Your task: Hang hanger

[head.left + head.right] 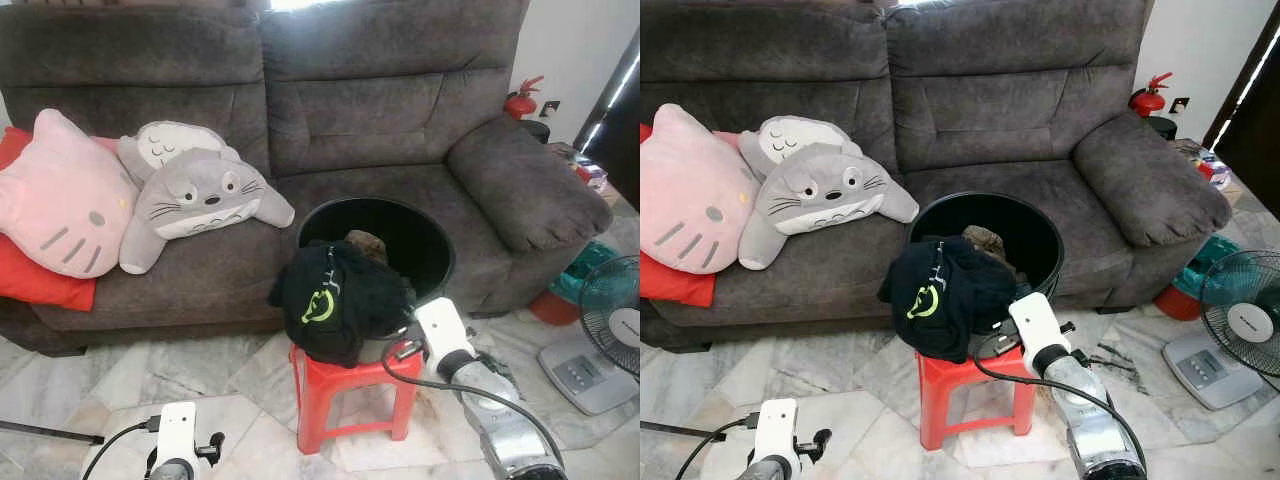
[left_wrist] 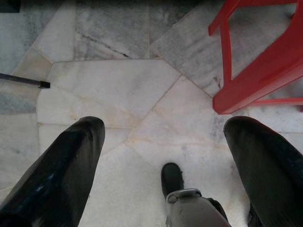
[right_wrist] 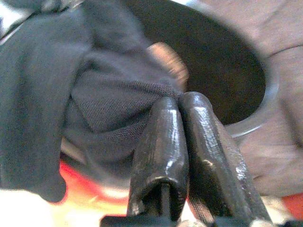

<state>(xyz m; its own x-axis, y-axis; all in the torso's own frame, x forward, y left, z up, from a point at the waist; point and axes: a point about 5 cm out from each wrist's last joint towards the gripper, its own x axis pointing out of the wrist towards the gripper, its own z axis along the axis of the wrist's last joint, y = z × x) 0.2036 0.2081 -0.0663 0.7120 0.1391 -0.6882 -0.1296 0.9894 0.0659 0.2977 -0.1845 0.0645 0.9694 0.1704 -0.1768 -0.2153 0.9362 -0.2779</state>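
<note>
Holding and moving the black garment (image 1: 335,300) with the right gripper (image 3: 182,101), fingers pressed flat together, tips hard up against a bunched fold of the cloth. Some fabric is nipped between them. Slumped over the rim of the black bucket (image 1: 440,240) on the red stool (image 1: 310,385), that garment, spilling down just to the left of the fingers. Hunting now for the hanger itself: cannot make it out for certain, probably somewhere in or under the cloth. Spotting a brown rounded thing (image 3: 168,59) just past the fingertips, poking out of the folds inside the bucket. Might be part of the hanger, cannot say. Judging the handling: likely light and stiff, smooth enough to slip between hard fingers, and wrapped in limp, soft cloth ready to drag, sag and snag on the bucket rim. Better to reach beyond the fingertips for something rigid, the neck under the hook or the middle of a bar, than to pinch loose fabric alone and hope. Down low with the left gripper (image 2: 163,127), fingers spread wide apart and holding nothing, marble floor (image 2: 109,90) between them, a stool leg off beyond one finger.
</note>
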